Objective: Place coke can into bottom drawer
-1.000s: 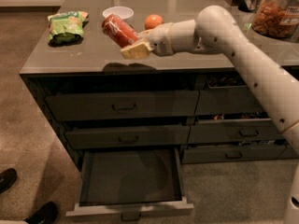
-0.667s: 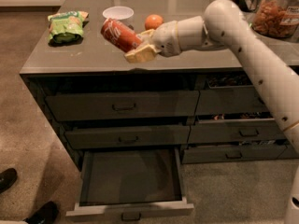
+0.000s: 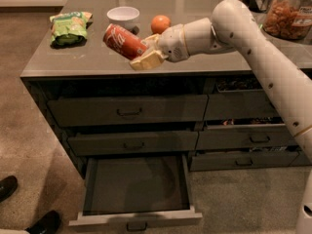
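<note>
Here the claw [image 3: 146,50] pinches the coke can [image 3: 120,37] near the counter [image 3: 97,65] edge; bottom drawer [image 3: 136,185] open.

A kitchen or office pantry: a long grey counter [image 3: 92,62] fronted by banks of grey drawers [image 3: 129,110] with pull handles stands on speckled carpet-like flooring [image 3: 29,126]. Food and tableware mark the room's use. A green chip bag [image 3: 68,27] lies at 10 o'clock, a white bowl [image 3: 123,16] and an orange [image 3: 160,23] near 12, and a glass jar of snacks [image 3: 291,11] at 2 o'clock. At 6 o'clock the bottom drawer [image 3: 136,189] is pulled out. Above the counter's front edge, the robot's gripper [image 3: 142,50] clasps a coke can [image 3: 122,39]. Dark shoes [image 3: 7,186] show at 8 o'clock.
</note>
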Tool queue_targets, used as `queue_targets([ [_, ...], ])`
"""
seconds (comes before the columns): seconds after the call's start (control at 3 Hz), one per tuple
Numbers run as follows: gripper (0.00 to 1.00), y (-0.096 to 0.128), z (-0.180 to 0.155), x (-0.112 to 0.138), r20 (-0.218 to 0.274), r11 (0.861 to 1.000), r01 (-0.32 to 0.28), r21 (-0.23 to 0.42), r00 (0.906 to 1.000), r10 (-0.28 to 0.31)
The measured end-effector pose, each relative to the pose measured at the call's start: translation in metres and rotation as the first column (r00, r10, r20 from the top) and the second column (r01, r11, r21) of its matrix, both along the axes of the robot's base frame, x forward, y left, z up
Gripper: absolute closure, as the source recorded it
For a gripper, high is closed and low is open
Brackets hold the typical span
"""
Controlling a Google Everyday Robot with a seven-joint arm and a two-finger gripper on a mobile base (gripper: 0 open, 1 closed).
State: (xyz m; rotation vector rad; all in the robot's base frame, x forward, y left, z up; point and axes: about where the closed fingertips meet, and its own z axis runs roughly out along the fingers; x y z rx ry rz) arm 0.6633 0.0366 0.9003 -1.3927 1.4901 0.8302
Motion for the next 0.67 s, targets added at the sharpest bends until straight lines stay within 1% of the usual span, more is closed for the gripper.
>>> queue_targets([
  [0.33,1.0,0.007,-0.01,-0.005,0.009,1.0,-0.015,0.015,0.9998,0.015],
  [0.67,1.0,0.014,-0.012,-0.029,0.064,0.999,-0.015,0.048,0.9979,0.012],
])
